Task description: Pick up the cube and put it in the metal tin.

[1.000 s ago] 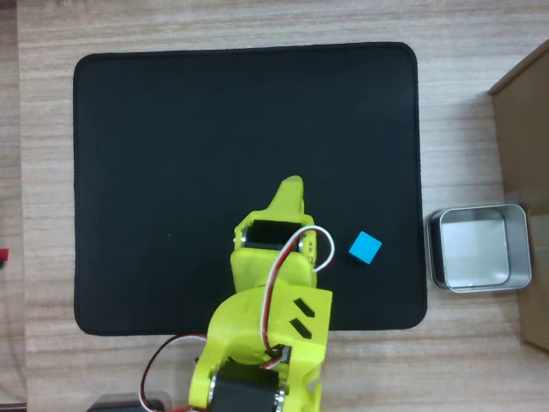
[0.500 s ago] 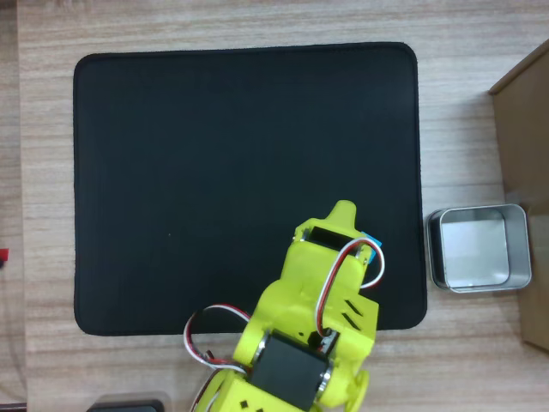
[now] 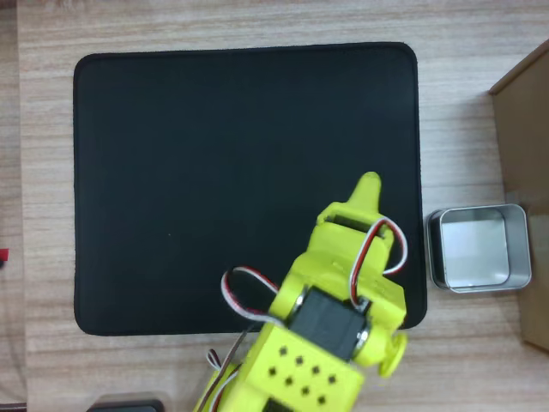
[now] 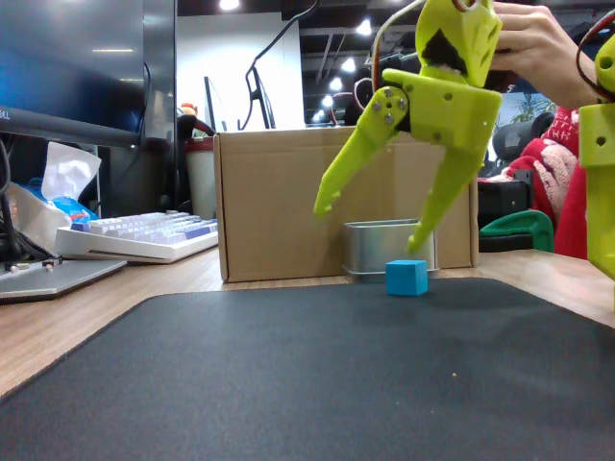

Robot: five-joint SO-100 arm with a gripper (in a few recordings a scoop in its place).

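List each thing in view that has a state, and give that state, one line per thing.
gripper: open, jaws spread wide, in the air above the cube, holding nothing.
cube: resting on the black mat, not gripped, outside the tin.
metal tin: upright on the table beside the mat, open top, nothing inside.
black mat: lying flat on the table.
cardboard box: standing behind the mat, flaps not visible.

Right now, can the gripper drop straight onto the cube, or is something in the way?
Probably yes. The gripper hangs open above the mat, fingers spread wider than the cube, with nothing between them. The metal tin sits behind, apart.
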